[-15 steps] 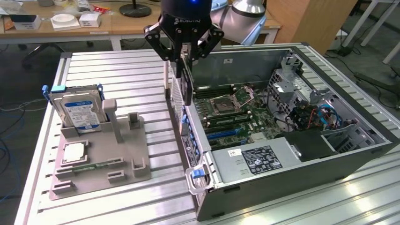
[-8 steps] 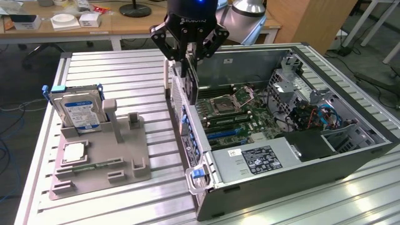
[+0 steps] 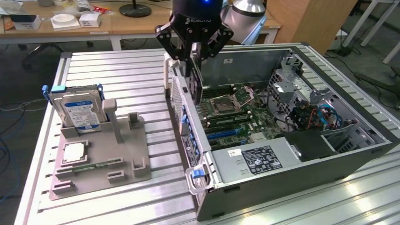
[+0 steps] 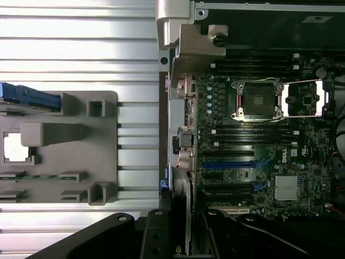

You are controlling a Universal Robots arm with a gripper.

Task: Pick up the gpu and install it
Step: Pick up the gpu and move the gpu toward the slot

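Black gpu, count one: a thin flat card hanging on edge, upright, its upper end clamped between the two fingers of the gripper. The jaws are closed on the card. All clock readings below are taken on the exterior view. The card's lower end hangs above the open case, just beside the CPU socket at its nine o'clock, close to the case's slotted rear wall. The lower edge does not touch the board.

Computer case, count one: grey, lying on its side with the cover off.
- Motherboard, one, green, on the case floor.
- CPU socket, one, with its metal frame and nothing seated in it.
- Blue expansion slots, two, at six o'clock of the socket.
- Power supply, one, silver with a dark label, at five o'clock of the socket.

Grey tray, count one, well apart from the case at its nine o'clock.
- Hard drive, one, blue-labelled, standing upright in a holder at the tray's eleven o'clock.
- CPU chip, one, silver and square, lying flat at the tray's nine o'clock.
- Memory stick, one, green, lying in a slot at six o'clock.

Ribbed aluminium table, count one, carrying both case and tray.
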